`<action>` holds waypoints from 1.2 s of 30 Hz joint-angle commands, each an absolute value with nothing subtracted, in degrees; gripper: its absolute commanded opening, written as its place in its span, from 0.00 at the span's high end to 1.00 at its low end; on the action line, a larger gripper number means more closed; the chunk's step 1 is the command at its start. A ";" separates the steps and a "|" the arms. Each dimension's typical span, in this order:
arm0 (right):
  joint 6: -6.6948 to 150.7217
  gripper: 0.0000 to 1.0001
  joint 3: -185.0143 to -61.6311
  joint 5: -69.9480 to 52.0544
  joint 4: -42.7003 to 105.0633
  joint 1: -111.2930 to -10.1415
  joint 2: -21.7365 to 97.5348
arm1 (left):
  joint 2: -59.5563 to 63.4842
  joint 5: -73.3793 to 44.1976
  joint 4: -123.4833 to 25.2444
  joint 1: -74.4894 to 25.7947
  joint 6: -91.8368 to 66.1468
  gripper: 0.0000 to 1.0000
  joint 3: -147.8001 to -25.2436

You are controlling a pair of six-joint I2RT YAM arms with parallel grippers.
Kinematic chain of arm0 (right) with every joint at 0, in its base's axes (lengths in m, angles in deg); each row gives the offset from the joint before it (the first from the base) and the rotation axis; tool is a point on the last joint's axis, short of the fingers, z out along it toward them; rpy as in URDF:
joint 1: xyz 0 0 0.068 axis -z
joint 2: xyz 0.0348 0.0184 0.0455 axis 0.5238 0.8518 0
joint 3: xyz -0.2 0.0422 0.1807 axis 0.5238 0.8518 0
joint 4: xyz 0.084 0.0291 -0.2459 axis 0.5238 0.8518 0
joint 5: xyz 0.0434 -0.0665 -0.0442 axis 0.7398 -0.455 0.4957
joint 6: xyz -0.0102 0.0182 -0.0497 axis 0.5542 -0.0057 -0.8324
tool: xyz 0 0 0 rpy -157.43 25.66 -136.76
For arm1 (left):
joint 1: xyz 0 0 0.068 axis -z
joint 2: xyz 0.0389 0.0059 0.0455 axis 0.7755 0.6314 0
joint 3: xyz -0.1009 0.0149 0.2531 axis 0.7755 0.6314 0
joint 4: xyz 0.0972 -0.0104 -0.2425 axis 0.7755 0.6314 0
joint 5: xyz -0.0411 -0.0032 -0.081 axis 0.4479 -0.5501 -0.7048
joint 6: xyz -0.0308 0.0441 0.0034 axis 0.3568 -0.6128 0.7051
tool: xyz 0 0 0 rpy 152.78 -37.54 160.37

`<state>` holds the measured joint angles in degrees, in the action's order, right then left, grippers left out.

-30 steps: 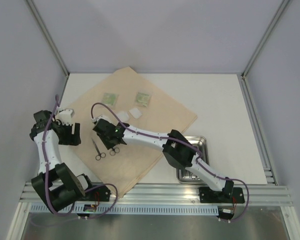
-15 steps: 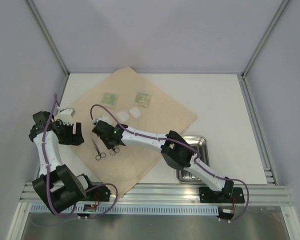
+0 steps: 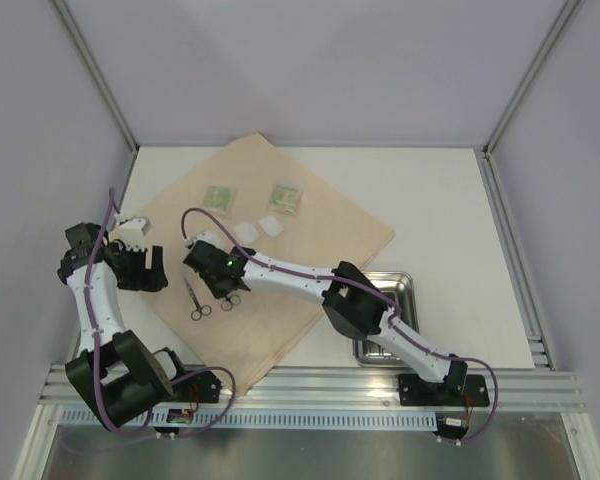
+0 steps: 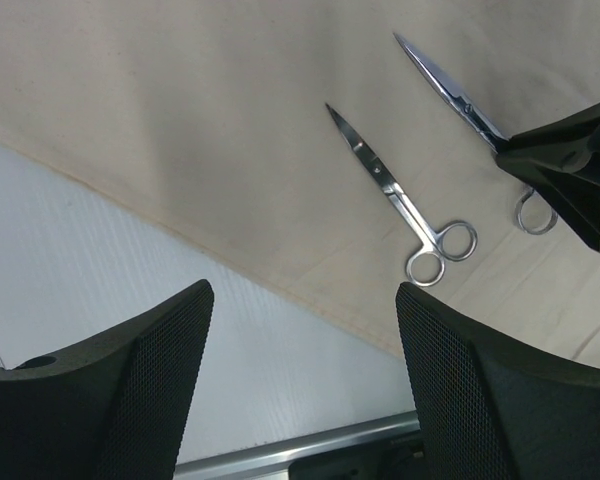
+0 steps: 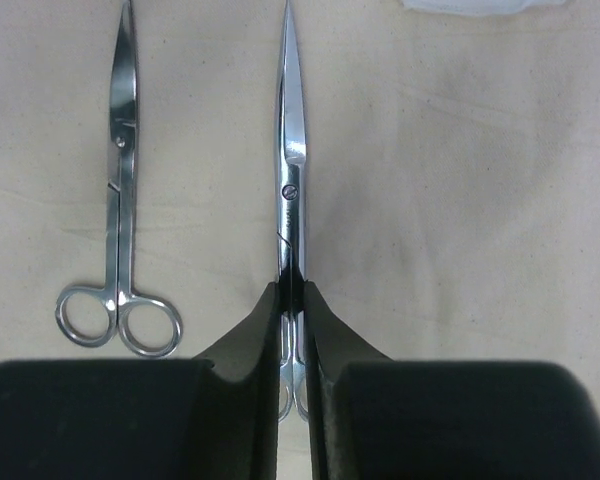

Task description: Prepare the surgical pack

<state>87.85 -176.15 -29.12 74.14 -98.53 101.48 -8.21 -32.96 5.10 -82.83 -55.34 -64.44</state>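
Right claw (image 5: 292, 300) clamped on one pair of scissors (image 5: 292, 190) on the tan cloth (image 3: 320, 225) beside the other pair (image 5: 120, 200), left claw (image 4: 305, 300) apart at the cloth's left edge: white pads (image 3: 246, 231) and green packets (image 3: 220, 196) laid out, steel tray (image 3: 406, 284) off-cloth on the right, wrapping not yet begun.

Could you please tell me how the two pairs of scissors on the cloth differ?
The gripped scissors are pinched just above their rings by the right tool; the free scissors lie untouched beside them, rings in full view. The gripped scissors look slightly longer. Both are steel, blades shut, roughly parallel on the tan cloth.
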 commanded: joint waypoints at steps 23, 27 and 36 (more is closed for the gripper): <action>90.25 0.85 -171.44 -26.17 68.81 -98.83 92.08 | -10.95 -32.61 7.92 -83.37 -57.12 0.13 -67.62; 88.23 0.72 -175.29 -25.99 71.27 -98.91 96.63 | -10.95 -32.26 7.83 -83.37 -57.38 0.12 -67.18; 87.00 0.73 -177.85 -29.95 76.02 -98.91 103.50 | -11.04 -31.99 7.48 -83.37 -57.47 0.11 -66.82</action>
<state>88.20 -175.82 -28.07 73.37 -98.66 101.37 -9.74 -31.26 7.64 -82.83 -55.93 -65.75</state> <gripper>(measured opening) 0.277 0.889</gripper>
